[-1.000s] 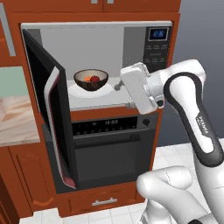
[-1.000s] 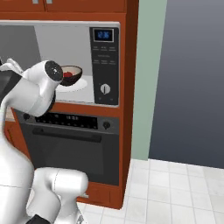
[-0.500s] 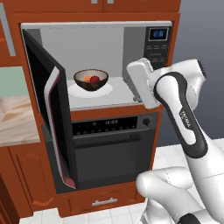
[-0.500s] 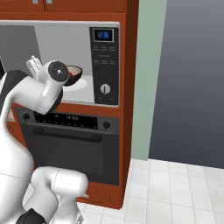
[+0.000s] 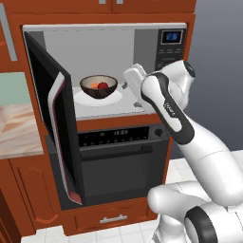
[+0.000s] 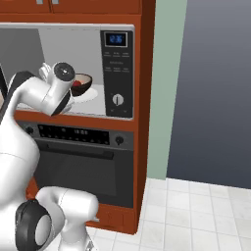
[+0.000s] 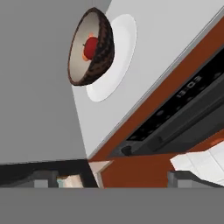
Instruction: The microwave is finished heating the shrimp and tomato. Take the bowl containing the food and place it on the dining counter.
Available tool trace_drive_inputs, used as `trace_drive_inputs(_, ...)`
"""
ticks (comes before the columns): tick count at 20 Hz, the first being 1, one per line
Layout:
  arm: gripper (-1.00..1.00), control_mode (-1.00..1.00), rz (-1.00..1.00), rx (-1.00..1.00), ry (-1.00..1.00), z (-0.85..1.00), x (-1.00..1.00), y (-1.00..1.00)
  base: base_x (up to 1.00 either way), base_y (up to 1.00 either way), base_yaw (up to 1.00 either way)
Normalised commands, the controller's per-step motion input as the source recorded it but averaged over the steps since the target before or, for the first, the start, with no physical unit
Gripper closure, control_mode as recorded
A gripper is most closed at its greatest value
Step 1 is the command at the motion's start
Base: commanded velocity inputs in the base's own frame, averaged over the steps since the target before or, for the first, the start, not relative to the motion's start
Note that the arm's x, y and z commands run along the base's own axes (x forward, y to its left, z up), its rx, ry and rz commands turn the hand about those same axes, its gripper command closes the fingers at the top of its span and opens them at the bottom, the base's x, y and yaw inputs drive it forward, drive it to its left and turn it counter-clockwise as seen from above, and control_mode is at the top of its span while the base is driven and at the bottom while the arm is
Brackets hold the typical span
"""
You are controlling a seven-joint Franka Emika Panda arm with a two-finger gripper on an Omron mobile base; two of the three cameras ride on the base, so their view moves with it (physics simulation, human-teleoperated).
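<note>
The microwave (image 5: 168,47) (image 6: 117,59) stands open, its door (image 5: 52,123) swung out to the left. Inside, the dark brown bowl (image 5: 98,86) (image 6: 84,84) (image 7: 94,48) sits on a white round plate (image 5: 97,98) (image 7: 119,48). It holds the red tomato (image 5: 102,86) (image 7: 91,45) and the orange shrimp (image 5: 95,85) (image 7: 85,55). My gripper (image 5: 127,81) (image 7: 111,179) is at the right of the opening, a short way from the bowl. It is open with nothing between its fingertips (image 7: 41,178). The dining counter is out of view.
A black oven (image 5: 123,161) (image 6: 83,162) sits directly under the microwave. A marbled counter (image 5: 16,128) adjoins the cabinet at the left. The open door juts out toward me on the left. White floor tiles (image 6: 196,211) lie to the right.
The hand has risen slightly and shifted a little left from the right edge of the microwave opening further into the microwave opening, closer to the bowl. The jaws have stayed open. The bowl has not moved.
</note>
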Motion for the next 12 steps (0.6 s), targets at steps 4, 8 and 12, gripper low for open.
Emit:
trace_drive_inputs(4,-1.0,-1.0,-0.13,-0.01,0.05,-0.06,0.86,0.11,0.0,0.0,0.0)
trace_drive_inputs(8,-1.0,-1.0,-0.1,0.0,0.08,0.0,0.83,0.01,0.0,0.0,0.0)
trace_drive_inputs(12,-1.0,-1.0,-0.01,0.0,0.11,0.0,0.28,0.01,0.0,0.0,0.0)
